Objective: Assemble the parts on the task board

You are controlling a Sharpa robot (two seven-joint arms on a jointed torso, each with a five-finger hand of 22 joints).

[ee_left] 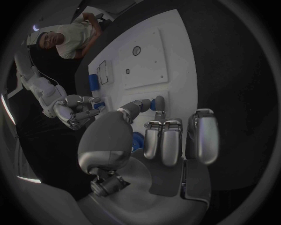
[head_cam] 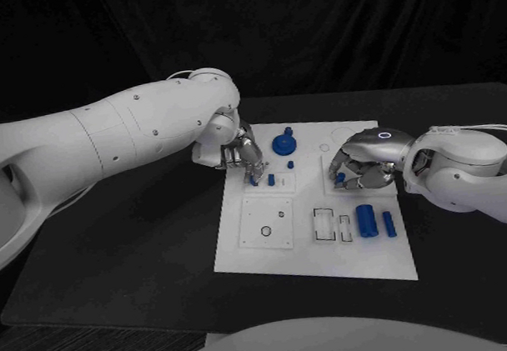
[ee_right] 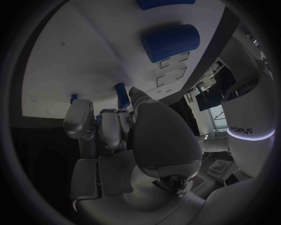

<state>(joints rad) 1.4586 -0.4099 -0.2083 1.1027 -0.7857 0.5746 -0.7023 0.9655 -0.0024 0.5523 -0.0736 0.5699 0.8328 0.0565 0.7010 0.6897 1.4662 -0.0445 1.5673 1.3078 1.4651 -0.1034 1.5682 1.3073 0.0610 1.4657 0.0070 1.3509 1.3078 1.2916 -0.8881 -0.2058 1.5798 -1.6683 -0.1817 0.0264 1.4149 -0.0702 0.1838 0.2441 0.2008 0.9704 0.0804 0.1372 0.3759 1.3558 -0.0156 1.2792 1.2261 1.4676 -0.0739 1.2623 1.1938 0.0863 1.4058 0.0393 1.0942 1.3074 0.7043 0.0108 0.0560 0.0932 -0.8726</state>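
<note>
Left hand [head_cam: 242, 153] pinches a small blue peg [head_cam: 271, 179] over the task board [head_cam: 244, 257], far-left corner; looks like seating it. Right hand [head_cam: 362, 169], fingers curled at a blue part [head_cam: 340, 181] near the far-right edge; grip unclear. Next: press straight down.

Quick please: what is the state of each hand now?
Left hand: touches a small blue peg on the task board; grip cannot be told.
Right hand: curled over the board; contents cannot be told.

Both hands [head_cam: 242, 153] crowding board's [head_cam: 262, 263] far half.
</note>
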